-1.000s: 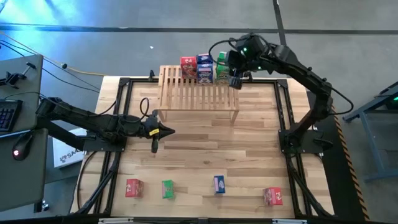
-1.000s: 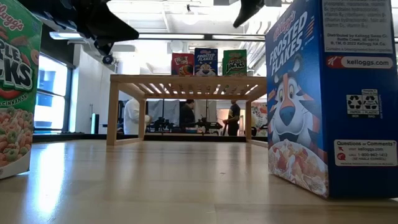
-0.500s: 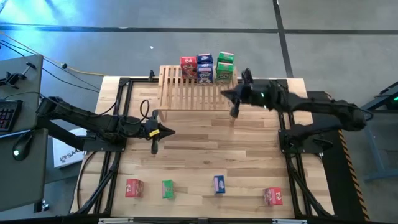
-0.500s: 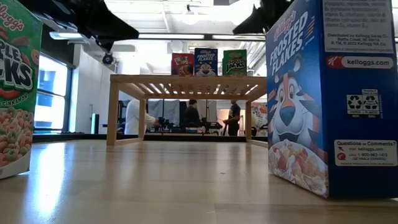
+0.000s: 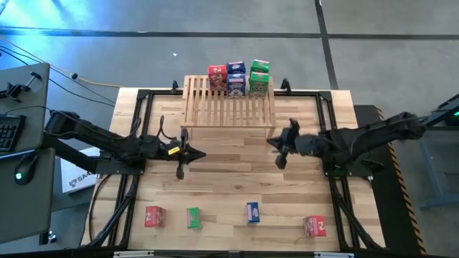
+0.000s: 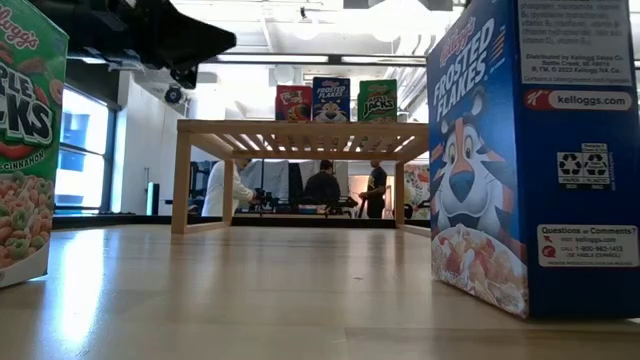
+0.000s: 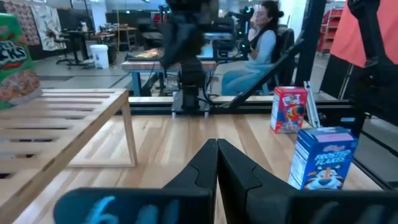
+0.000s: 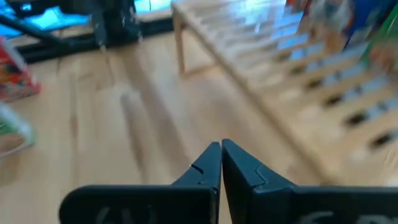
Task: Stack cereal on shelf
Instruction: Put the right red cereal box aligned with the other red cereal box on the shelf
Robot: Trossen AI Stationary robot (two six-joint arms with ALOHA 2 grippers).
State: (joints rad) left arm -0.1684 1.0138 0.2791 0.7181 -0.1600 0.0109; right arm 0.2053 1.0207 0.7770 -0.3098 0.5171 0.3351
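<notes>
Right gripper (image 5: pixel 281 150): swings back off the shelf (image 5: pixel 229 106) to mid-table, fingers together, empty.
Left gripper (image 5: pixel 188 155): barely shifts, fingers together.
Cereal: boxes (image 5: pixel 237 77) on shelf's far edge; four (image 5: pixel 252 211) along table's near edge.

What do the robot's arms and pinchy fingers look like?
Both arms are dark, nearly black, built from long thin segments joined at chunky joints. The left arm has a small yellow mark near its wrist and a thin black cable looping beside it. Each arm ends in two flat, dark fingers that taper to a point, as on the left gripper and the right gripper.
</notes>
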